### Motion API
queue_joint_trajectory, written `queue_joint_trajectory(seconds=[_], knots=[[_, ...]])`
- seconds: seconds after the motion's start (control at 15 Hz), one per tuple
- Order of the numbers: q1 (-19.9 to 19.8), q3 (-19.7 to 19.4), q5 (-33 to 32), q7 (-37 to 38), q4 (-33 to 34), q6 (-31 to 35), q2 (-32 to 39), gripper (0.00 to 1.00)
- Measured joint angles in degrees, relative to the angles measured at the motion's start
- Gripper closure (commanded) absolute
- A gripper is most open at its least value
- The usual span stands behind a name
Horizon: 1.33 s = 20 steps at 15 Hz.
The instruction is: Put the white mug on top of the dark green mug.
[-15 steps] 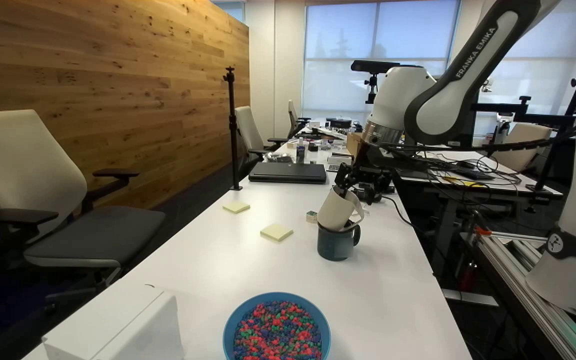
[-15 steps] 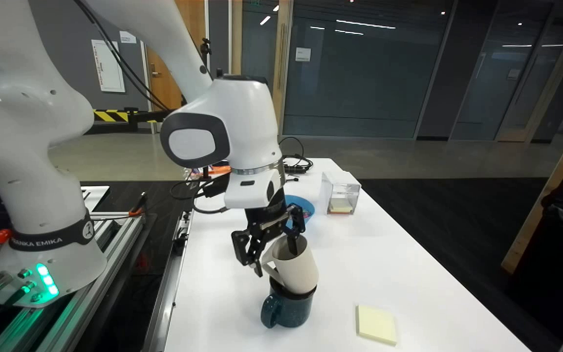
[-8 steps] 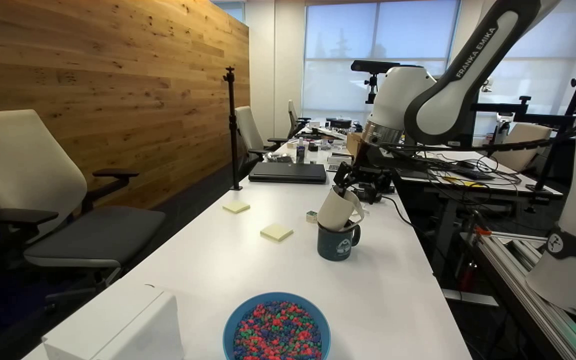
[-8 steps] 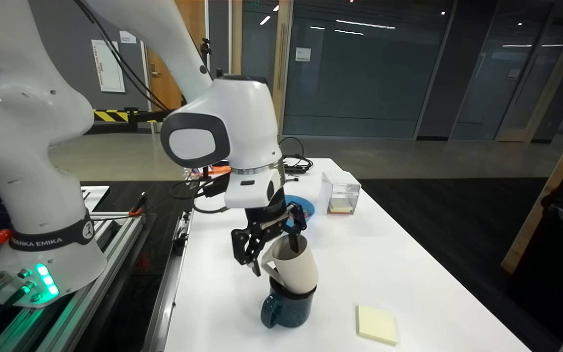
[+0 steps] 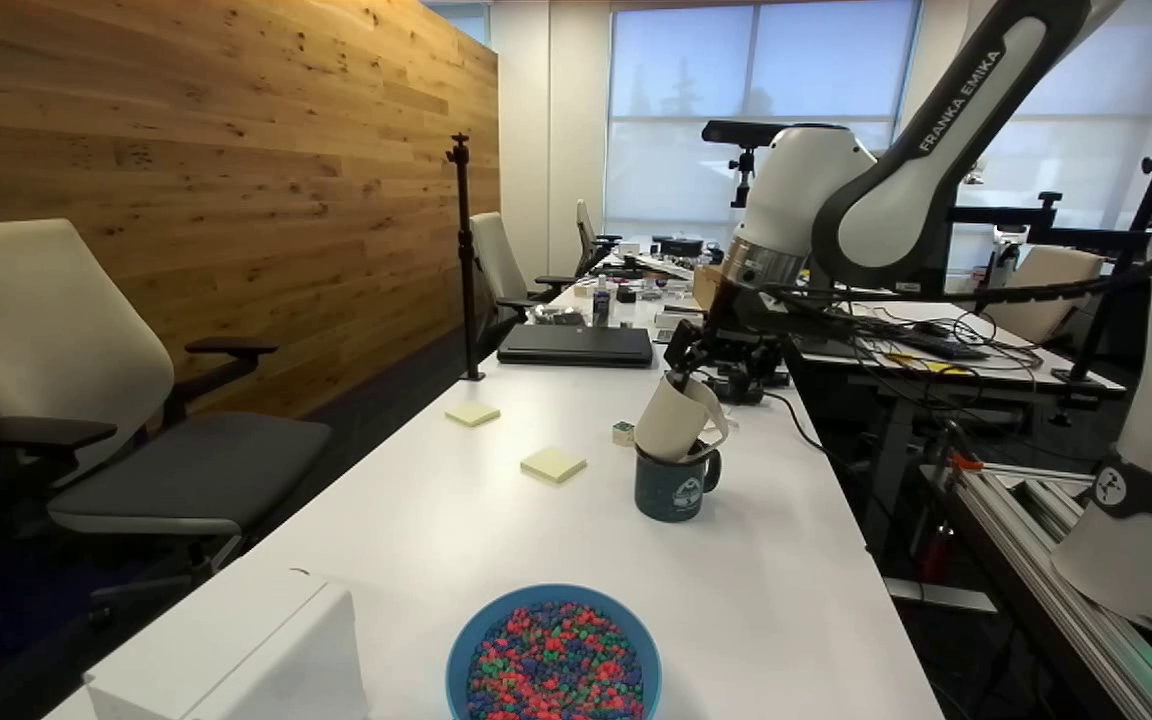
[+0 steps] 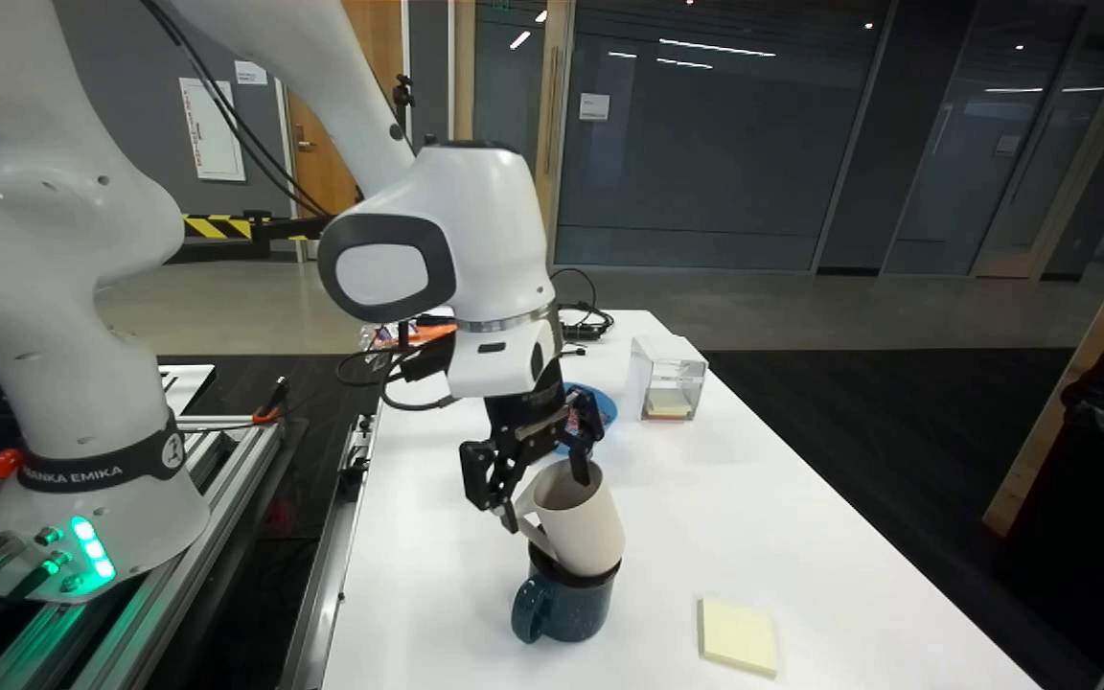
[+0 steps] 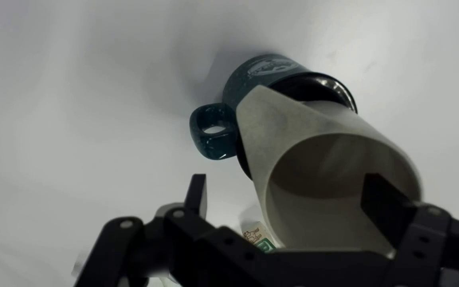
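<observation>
The white mug (image 5: 671,420) rests tilted in the mouth of the dark green mug (image 5: 664,492), which stands upright on the table. In an exterior view the white mug (image 6: 583,527) leans, its open mouth up towards my gripper, above the dark green mug (image 6: 566,609). My gripper (image 6: 546,503) is open. In the wrist view one finger of the gripper (image 7: 285,179) reaches inside the mouth of the white mug (image 7: 265,127); the other is outside, apart from the mug on its handle side. The dark green mug (image 7: 249,79) shows partly behind it. The white mug's base is hidden.
A small letter block (image 5: 623,433) and yellow sticky-note pads (image 5: 553,464) lie near the mugs. A blue bowl (image 5: 555,593) of colourful bits and a box (image 5: 236,640) stand farther along the table. A black laptop (image 5: 576,345) lies at the opposite end.
My gripper has risen slightly, and its fingertips sit a little higher over the white mug. Both mugs have stayed in place.
</observation>
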Motion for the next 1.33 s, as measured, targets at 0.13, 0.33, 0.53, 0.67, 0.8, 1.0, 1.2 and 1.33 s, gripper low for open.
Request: queue_joint_trajectory(seconds=[0.13, 0.33, 0.53, 0.67, 0.8, 1.0, 1.2, 1.33], knots=[[0.00, 0.27, -0.71, 0.00, 0.00, 0.00, -0.49, 0.00], [0.01, 1.25, -1.45, -0.02, 0.00, -0.23, -1.29, 0.00], [0.02, 2.52, -1.57, -0.18, 0.00, -1.15, -2.36, 0.00], [0.05, 3.38, -1.57, -0.28, 0.00, -2.15, -3.27, 0.00], [0.04, 4.00, -1.57, -0.28, 0.00, -3.09, -4.21, 0.00], [0.02, 4.45, -1.57, -0.28, -0.01, -4.08, -5.33, 0.00], [-0.01, 4.67, -1.57, -0.46, 0.00, -4.73, -6.16, 0.00], [0.08, 4.84, -1.56, -2.18, -0.01, -4.84, -6.65, 0.00]])
